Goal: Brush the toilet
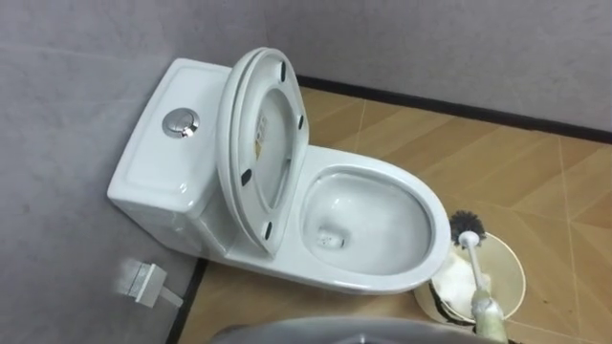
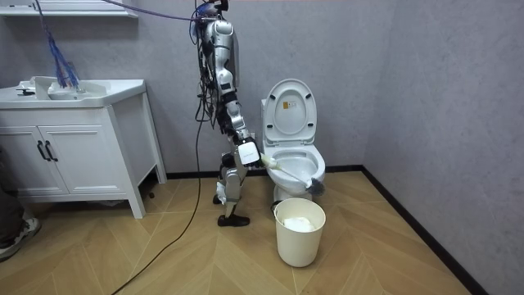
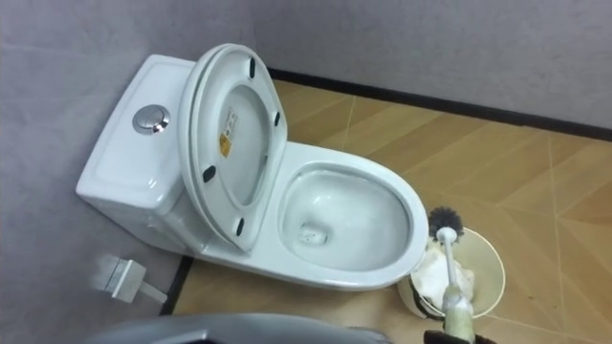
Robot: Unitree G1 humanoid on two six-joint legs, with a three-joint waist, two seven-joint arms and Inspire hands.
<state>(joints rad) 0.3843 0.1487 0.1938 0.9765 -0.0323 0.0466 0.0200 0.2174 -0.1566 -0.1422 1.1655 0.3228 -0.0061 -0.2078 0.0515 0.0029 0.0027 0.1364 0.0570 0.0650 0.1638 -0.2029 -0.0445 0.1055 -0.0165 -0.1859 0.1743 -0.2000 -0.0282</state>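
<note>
Toilet brush (image 1: 475,268) hangs above the bin (image 1: 513,264) holding white paper (image 1: 456,283).

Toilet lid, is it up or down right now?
Up. The toilet lid and the seat both lean back against the tank, and the bowl lies open below them.

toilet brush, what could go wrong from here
The toilet brush has its bristles over the waste bin, outside the toilet bowl; it may drip on the floor or snag the bin's rim. Swinging in, the right hand could knock the handle against the bowl's rim or the raised seat.
</note>
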